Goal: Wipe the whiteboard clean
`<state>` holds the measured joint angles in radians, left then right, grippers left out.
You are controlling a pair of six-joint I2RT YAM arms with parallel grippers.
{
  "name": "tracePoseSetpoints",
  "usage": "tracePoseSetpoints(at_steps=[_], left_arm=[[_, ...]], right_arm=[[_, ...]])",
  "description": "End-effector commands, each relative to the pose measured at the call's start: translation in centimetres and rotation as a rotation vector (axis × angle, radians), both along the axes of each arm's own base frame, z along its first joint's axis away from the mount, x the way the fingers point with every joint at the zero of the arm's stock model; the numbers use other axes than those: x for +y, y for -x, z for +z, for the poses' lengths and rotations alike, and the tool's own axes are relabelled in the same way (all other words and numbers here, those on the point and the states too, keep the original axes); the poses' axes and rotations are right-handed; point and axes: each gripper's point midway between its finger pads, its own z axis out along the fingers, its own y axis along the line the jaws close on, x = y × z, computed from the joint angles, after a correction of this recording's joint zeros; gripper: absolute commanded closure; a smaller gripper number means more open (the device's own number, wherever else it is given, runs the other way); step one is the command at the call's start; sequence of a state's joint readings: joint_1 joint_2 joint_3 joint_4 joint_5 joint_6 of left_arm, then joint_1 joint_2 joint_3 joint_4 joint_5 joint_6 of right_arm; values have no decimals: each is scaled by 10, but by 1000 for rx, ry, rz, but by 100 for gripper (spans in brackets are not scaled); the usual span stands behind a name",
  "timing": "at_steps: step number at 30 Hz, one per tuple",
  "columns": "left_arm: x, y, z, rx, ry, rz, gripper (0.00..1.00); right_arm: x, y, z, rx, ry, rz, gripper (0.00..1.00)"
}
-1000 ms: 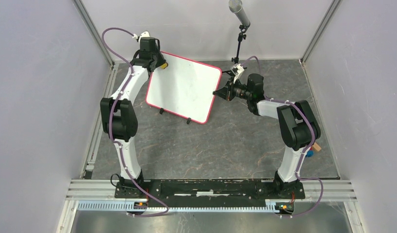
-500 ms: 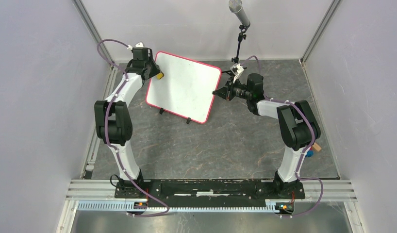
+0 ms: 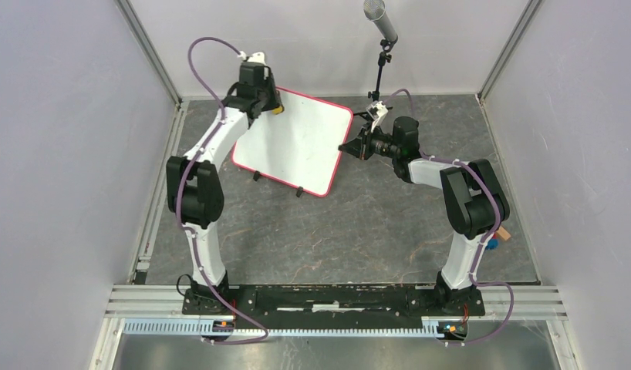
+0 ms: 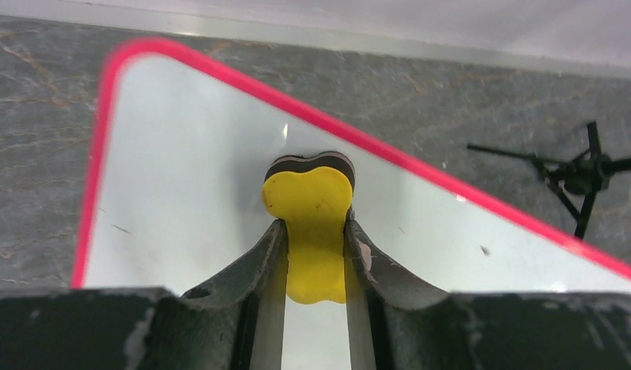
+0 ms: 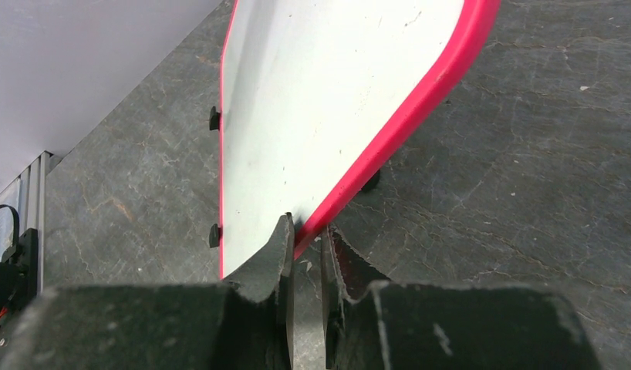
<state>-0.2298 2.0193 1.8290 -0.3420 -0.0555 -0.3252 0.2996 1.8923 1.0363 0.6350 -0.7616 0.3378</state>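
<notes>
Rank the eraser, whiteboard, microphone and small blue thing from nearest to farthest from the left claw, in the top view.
1. The yellow eraser, clamped in the left claw.
2. The whiteboard, right beneath the eraser.
3. The microphone, off to the right at the back.
4. The small blue thing, far off at the near right.

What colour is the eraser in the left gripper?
The eraser is yellow with a dark base, clearest in left wrist view.
</notes>
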Motion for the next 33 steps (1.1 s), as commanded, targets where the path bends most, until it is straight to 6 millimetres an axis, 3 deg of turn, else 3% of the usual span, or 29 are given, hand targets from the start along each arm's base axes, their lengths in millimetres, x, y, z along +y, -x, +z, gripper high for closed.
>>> tracePoseSetpoints(at_steps=[1,5,8,11,16,19,22,27,33], left_arm=[[-63,42,-32,32,-116,-181,76],[-102,80,-51,3,-181,-257,76],[-102,88,-56,-29,-217,-248,76],[-64,81,-53,-45,-275,-129,76],[14,59,-53,-42,-186,57,76],[61,48,-68,15,-87,150,75],[86,45,-90,65,-40,209,76],[91,50,-104,106,-6,267,76],[37,59,-80,23,-88,155,77]], right_arm=[[9,-1,15,-104,16,39,100],[9,0,15,-105,17,38,100],[9,1,15,-107,19,39,100],[8,1,15,-108,18,38,100],[8,1,15,-109,18,38,100],[8,1,15,-108,18,39,100],[9,0,16,-108,16,40,100],[9,0,15,-108,16,41,100],[12,1,17,-111,13,45,100]])
